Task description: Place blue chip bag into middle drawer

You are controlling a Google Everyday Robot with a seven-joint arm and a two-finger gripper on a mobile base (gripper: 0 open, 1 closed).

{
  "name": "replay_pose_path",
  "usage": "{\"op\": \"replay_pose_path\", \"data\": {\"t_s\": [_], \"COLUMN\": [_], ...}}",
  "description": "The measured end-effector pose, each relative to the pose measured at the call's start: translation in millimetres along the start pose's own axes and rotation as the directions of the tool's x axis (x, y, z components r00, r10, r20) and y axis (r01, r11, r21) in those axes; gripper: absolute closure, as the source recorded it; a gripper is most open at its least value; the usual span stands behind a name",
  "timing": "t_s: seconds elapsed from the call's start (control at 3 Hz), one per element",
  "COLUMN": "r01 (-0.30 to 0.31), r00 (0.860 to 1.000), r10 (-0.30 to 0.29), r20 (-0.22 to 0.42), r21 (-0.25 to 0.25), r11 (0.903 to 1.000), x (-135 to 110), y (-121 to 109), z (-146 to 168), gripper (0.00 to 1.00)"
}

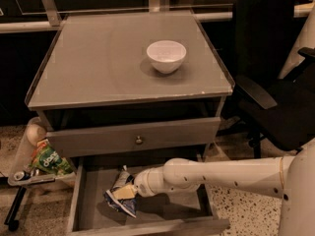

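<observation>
The blue chip bag point(117, 201) is inside the open middle drawer point(170, 213), at its left-centre, with its lower end on or just above the drawer floor. My gripper point(127, 191), at the end of the white arm reaching in from the right, is opening at the bag's middle. The bag stands tilted, its top corner pointing up toward the drawer above.
A closed drawer front with a round knob point(139, 140) sits right above the open drawer. A white bowl point(166, 56) stands on the cabinet top point(98, 63). A green snack bag point(49, 162) lies in a holder at the left. A black office chair point(275, 82) stands to the right.
</observation>
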State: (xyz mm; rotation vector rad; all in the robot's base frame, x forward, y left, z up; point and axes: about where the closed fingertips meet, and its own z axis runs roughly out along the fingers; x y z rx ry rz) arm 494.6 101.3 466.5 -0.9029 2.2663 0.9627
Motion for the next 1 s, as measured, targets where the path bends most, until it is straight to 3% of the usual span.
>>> {"op": "replay_pose_path", "data": {"t_s": [0.33, 0.67, 1.0], "r01": [0.000, 0.000, 0.000], "r00": [1.000, 1.000, 1.000], "r10": [0.000, 0.000, 0.000], "r20": [0.000, 0.000, 0.000], "r21": [0.000, 0.000, 0.000], "r11": [1.0000, 1.0000, 1.0000], "x": [0.0, 0.0, 0.0], "y": [0.0, 0.1, 0.1], "z": [0.0, 0.1, 0.1], "gripper": [0.12, 0.00, 0.00]}}
